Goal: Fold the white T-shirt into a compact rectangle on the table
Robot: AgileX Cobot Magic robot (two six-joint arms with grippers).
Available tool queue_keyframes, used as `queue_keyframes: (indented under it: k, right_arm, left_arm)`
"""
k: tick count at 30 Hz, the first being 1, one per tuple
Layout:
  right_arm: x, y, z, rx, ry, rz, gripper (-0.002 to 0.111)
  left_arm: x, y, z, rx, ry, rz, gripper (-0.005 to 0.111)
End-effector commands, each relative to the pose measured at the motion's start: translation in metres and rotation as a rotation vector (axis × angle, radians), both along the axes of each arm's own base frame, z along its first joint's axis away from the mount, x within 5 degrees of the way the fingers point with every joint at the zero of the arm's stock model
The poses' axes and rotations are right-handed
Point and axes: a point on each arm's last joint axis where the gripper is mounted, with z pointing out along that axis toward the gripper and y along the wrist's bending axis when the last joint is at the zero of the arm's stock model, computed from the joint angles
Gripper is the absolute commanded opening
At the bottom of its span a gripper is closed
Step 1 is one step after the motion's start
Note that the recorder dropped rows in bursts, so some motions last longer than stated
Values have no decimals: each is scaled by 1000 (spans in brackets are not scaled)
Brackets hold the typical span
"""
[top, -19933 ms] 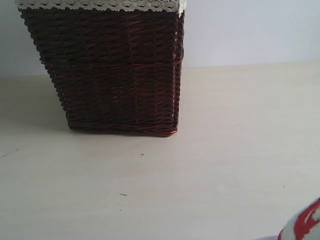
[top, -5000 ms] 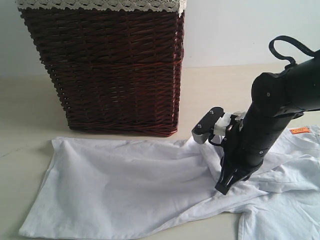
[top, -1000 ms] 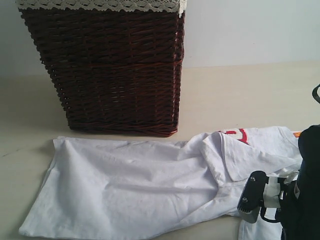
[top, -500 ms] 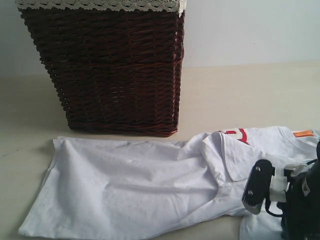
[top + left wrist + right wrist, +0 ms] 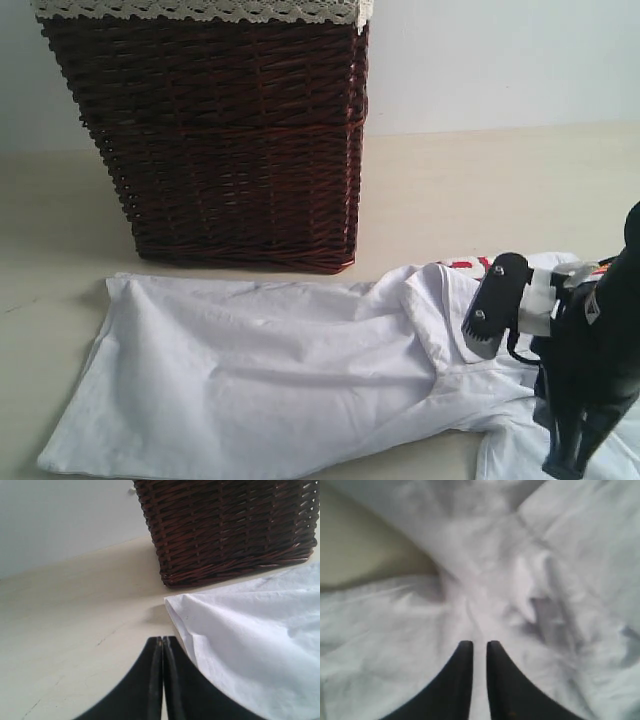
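The white T-shirt (image 5: 260, 370) lies spread on the table (image 5: 480, 190) in front of the basket, with one flap folded over near its right side and a bit of red lettering (image 5: 465, 265) showing. My right gripper (image 5: 562, 468) points down at the shirt's lower right part. In the right wrist view it (image 5: 479, 642) hovers over rumpled white cloth (image 5: 520, 555), its jaws a narrow gap apart with nothing pinched between them. My left gripper (image 5: 162, 639) is shut and empty, held well above the bare table (image 5: 75, 630) beside the shirt's corner (image 5: 250, 640). It is out of the exterior view.
A tall dark brown wicker basket (image 5: 220, 140) with cream lace trim stands at the back left, just behind the shirt's far edge; the left wrist view shows it (image 5: 225, 525) too. A pale wall rises behind the table.
My right arm has come down into the view, its gripper now pointing down at the shirt, jaws slightly parted. The shirt now lies spread on the table. The left gripper stays shut.
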Motion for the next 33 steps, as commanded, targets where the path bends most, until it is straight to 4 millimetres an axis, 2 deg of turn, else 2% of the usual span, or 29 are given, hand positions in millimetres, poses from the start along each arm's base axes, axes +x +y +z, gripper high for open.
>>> queue_keyframes:
  k: [1,3,4,8,12,18,21,26,28,33]
  right_arm:
    - [-20,0,-2,33,165,128,51]
    - [-29,3,-7,92,208,182,71]
    - [-30,4,-9,109,197,184,74]
    - [-29,4,-18,131,122,136,71]
    - [-34,2,-26,115,164,126,71]
    - [-44,-6,-48,52,207,153,68]
    - [-49,-13,-61,-10,233,185,59]
    - [-47,-27,-78,-174,259,204,31]
    - [-47,-32,-84,-227,274,184,23]
    - [-47,-34,-96,-258,308,218,0]
  left_arm:
    - [0,0,0,-7,-8,4,3]
    - [0,0,0,-7,-8,4,3]
    - [0,0,0,-7,-8,4,3]
    - [0,0,0,-7,-8,4,3]
    - [0,0,0,-7,-8,4,3]
    - [0,0,0,-7,-8,4,3]
    - [0,0,0,-7,-8,4,3]
    - [0,0,0,-7,-8,4,3]
    - [0,0,0,-7,-8,4,3]
    - [0,0,0,-7,-8,4,3]
